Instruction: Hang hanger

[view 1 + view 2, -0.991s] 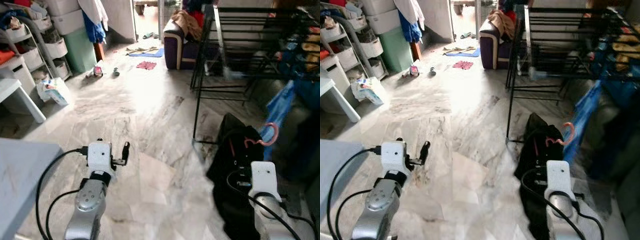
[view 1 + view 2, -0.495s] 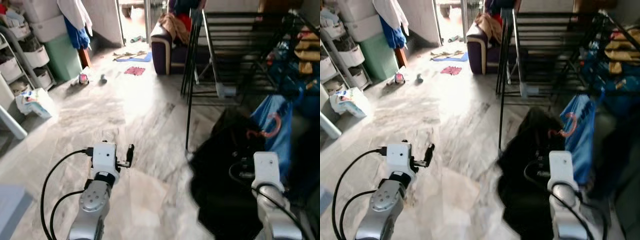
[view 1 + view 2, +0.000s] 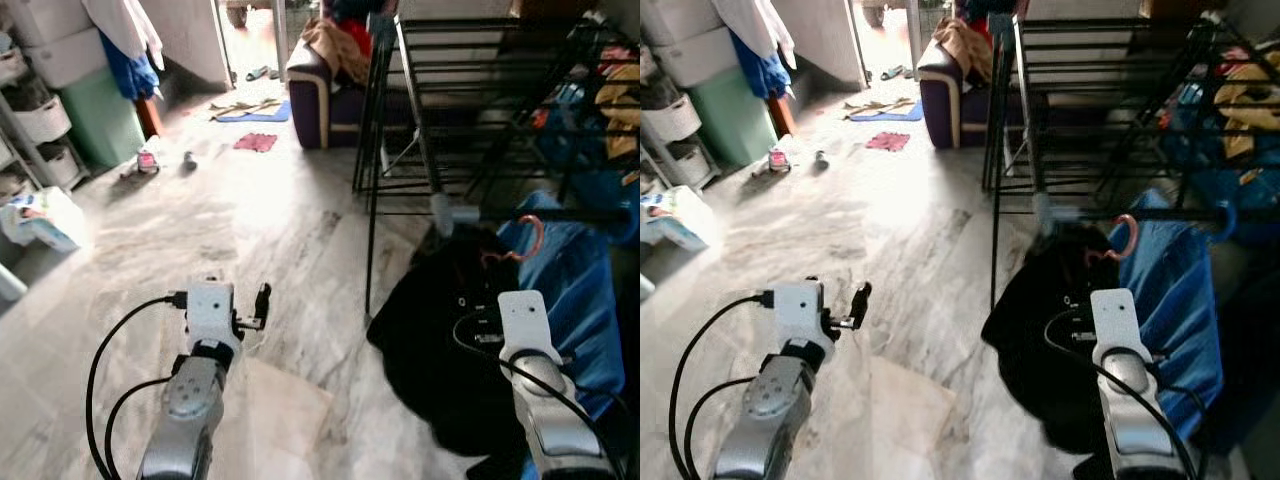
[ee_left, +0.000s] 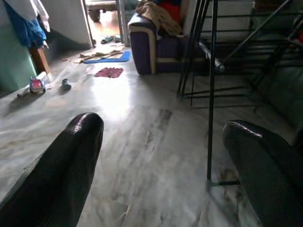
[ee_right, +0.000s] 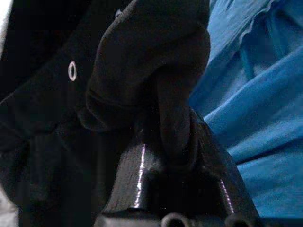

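The right gripper [image 5: 173, 142] was clamped on a black garment [image 3: 450, 340] whose pink hanger [image 3: 522, 245] was not yet on the drying rack [image 3: 480, 100]. The left gripper [image 4: 161, 156] stood wide open, holding nothing; the hanging itself appeared outstanding

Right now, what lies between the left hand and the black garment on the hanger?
Bare marble floor, crossed by the drying rack's thin black leg, as the left eye view shows. Left hand, black garment.
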{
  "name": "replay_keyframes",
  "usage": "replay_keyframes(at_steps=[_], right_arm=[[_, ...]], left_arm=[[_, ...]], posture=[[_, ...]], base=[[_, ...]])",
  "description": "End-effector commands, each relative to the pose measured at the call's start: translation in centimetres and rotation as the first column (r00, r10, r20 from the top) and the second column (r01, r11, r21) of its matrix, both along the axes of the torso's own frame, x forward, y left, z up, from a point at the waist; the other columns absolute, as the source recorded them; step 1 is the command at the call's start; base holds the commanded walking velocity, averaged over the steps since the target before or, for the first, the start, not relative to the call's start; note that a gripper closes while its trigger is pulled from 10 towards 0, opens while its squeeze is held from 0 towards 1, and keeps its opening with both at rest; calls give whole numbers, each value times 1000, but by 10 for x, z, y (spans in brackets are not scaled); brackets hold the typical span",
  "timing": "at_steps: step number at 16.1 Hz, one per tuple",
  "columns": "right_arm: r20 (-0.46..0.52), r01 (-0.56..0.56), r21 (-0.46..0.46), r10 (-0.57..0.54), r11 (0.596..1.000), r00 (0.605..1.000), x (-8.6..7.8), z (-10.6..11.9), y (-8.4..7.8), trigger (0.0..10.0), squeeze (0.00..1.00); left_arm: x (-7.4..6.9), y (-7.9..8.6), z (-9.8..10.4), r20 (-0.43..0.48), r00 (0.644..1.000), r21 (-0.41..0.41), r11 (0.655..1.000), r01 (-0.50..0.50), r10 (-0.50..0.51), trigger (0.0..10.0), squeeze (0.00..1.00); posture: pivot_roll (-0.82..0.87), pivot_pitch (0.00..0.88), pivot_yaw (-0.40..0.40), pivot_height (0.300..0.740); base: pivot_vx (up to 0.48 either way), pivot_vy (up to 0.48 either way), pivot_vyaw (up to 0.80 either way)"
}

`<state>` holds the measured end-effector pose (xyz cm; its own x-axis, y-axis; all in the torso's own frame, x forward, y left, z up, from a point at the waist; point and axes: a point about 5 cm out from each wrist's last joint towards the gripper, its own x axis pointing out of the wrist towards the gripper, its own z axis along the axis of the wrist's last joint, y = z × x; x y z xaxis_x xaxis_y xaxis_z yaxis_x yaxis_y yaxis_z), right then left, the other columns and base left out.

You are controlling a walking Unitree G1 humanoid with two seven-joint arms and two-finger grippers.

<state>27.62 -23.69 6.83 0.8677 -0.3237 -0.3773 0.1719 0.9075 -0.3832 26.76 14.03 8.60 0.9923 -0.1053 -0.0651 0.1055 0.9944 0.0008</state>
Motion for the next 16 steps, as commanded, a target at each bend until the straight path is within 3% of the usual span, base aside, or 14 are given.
replay_keyframes(at_steps=[1, 6, 12, 16], right_arm=[[45, -20, -11, 21, 1000, 999, 12, 12, 5, 10000, 0], [18, -88, 0, 88, 996, 996, 33, 18, 8, 10000, 0], [-14, -37, 46, 37, 998, 999, 59, 25, -2, 10000, 0], [-88, -123, 84, 130, 989, 988, 71, 17, 10, 10000, 0]], left_arm=[[-4, 11, -4, -19, 999, 13, 999, -31, 31, 10000, 0], [-3, 10, -3, -23, 999, 8, 999, -38, 38, 10000, 0], [-11, 13, -5, -45, 998, 3, 1000, -31, 31, 10000, 0], [-14, 10, -6, -61, 998, -13, 1000, -17, 16, 10000, 0]], posture=[[-53, 0, 11, 740], [-47, 0, 10, 740], [-13, 0, -13, 740], [-3, 0, -32, 740]], base=[[0, 0, 0], [0, 0, 0], [0, 0, 0], [0, 0, 0]])
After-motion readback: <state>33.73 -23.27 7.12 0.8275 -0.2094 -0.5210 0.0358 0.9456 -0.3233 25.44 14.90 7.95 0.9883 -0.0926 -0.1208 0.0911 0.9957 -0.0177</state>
